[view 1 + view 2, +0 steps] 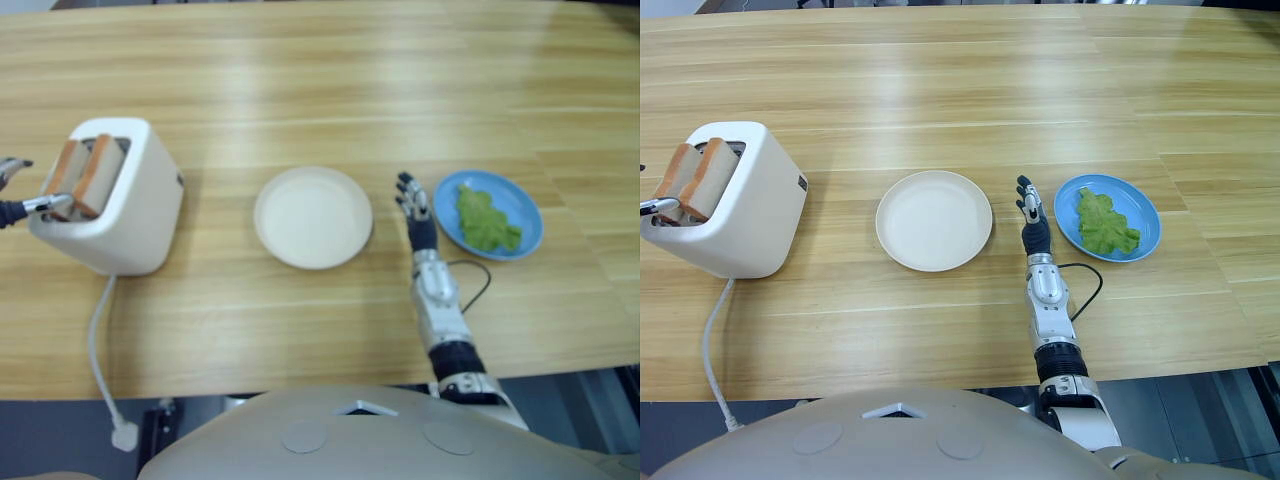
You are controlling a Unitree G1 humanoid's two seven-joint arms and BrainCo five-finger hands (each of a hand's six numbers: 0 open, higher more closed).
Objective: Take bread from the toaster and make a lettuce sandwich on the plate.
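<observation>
Bread slices [88, 172] are standing light and crumbly in the toaster [125, 225], asking for a gentle pinch on their raised tops, left hand [22, 205] hovering spread-fingered beside them, right hand [418, 215] lying straight-fingered on the worktop [300, 80].

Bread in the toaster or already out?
In. Two slices stand in the slots of the toaster, tops poking above its rim; the cream plate holds nothing.

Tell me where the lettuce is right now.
The lettuce lies on the blue plate on the robot's right side of the table, just right of the right hand, with the cream plate further left.
</observation>
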